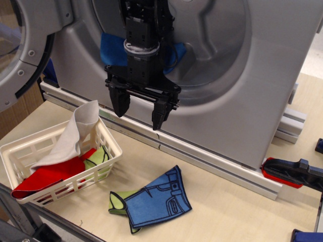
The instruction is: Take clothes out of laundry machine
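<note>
Jeans-shaped cloth is lying on the worktop; gripper is hanging empty, jaws apart, outside the laundry machine. Blue clothes are sitting inside, risking a rim collision.

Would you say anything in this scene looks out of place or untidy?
Yes. A jeans-shaped blue cloth lies on the table overlapping a green cloth, outside the white basket. A white cloth and a red cloth spill over the basket's rim. The bright blue cloth sits in the washer drum behind the open gripper.
</note>
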`<control>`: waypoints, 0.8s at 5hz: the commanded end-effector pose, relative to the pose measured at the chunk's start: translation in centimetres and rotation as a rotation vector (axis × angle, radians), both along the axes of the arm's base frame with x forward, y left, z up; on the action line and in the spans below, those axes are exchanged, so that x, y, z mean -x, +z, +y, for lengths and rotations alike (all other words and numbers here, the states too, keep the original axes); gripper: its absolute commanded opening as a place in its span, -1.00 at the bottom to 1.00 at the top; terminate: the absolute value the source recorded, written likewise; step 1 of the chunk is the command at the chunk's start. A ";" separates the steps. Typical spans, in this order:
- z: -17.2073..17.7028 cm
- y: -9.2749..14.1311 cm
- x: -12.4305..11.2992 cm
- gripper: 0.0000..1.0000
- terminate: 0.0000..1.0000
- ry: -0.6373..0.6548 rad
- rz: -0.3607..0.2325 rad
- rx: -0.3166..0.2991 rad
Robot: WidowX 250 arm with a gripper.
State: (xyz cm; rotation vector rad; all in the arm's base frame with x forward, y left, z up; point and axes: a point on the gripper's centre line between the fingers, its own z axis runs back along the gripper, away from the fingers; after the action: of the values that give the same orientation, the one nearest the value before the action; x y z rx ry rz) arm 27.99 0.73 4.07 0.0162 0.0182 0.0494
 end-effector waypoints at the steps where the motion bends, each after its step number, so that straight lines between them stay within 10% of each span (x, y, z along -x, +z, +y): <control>1: 0.0 0.0 0.0 1.00 -1.00 0.000 0.000 0.000; 4: 1.9 3.2 -1.4 1.00 -1.00 -0.039 -0.271 -0.225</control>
State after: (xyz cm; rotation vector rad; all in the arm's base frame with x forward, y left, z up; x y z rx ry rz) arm 28.84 2.65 5.88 0.2374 -0.2100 0.0063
